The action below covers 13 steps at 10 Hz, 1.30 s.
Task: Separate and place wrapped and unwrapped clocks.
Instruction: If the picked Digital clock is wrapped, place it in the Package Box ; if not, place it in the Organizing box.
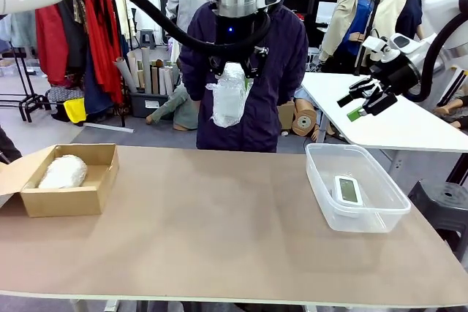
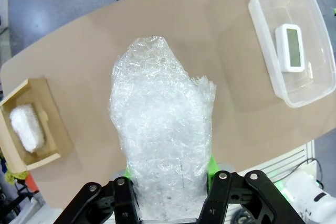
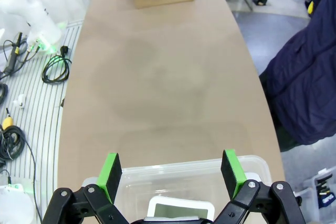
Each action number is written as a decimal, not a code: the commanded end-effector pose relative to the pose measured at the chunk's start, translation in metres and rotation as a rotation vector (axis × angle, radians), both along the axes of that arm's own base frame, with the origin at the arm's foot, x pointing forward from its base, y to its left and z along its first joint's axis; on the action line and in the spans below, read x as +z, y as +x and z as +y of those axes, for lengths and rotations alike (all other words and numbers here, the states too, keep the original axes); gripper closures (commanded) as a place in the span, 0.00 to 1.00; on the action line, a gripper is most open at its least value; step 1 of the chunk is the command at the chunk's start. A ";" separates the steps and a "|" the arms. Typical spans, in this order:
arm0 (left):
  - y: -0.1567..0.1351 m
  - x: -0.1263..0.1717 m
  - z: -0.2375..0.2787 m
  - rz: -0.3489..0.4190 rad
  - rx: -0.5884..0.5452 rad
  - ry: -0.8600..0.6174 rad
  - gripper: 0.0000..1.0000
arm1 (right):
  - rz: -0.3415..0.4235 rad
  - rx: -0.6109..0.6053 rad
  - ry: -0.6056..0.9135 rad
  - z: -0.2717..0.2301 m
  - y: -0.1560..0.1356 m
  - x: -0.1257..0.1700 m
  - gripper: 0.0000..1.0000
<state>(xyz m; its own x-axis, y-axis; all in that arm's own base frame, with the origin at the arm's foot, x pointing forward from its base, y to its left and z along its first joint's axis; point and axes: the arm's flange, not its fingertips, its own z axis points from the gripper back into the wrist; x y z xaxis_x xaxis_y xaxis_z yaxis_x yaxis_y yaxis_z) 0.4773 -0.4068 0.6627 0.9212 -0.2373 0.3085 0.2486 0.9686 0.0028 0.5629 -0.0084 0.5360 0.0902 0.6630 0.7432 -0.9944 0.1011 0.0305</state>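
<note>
My left gripper (image 1: 232,78) hangs high over the table's far middle, shut on a wrapped clock (image 1: 229,95), a lumpy bundle in whitish bubble wrap (image 2: 161,145) that dangles between the green pads. A second wrapped clock (image 1: 63,171) lies in the brown cardboard box (image 1: 67,198) at the table's left, also seen in the left wrist view (image 2: 27,126). The bare white unwrapped clock (image 1: 348,190) lies flat in the clear plastic tub (image 1: 322,180) at the right. My right gripper (image 1: 363,101) is open, raised above and behind the tub; its view looks down on the tub (image 3: 131,177) and the clock (image 3: 178,209).
A person in a dark blue jacket (image 1: 285,71) stands at the far edge, right behind the held bundle. The brown tabletop (image 1: 212,231) is bare between box and tub. A white table (image 1: 395,122) stands at the far right.
</note>
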 end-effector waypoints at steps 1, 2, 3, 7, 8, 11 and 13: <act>0.000 0.004 0.003 -0.001 -0.006 -0.007 1.00 | -0.022 0.008 -0.020 0.000 -0.003 -0.002 0.00; 0.000 0.004 0.003 -0.001 -0.006 -0.007 1.00 | -0.022 0.008 -0.020 0.000 -0.003 -0.002 0.00; 0.000 0.004 0.003 -0.001 -0.006 -0.007 1.00 | -0.022 0.008 -0.020 0.000 -0.003 -0.002 0.00; -0.004 0.002 0.017 -0.003 0.046 0.054 1.00 | -0.022 0.008 -0.020 0.000 -0.003 -0.002 0.00; -0.006 -0.004 0.036 0.008 0.089 0.047 1.00 | -0.022 0.008 -0.020 0.000 -0.003 -0.002 0.00; -0.005 -0.018 0.098 0.063 0.158 0.101 1.00 | -0.022 0.008 -0.020 0.000 -0.003 -0.002 0.00; -0.005 -0.032 0.152 0.113 0.201 0.110 1.00 | -0.022 0.008 -0.020 0.000 -0.003 -0.002 0.00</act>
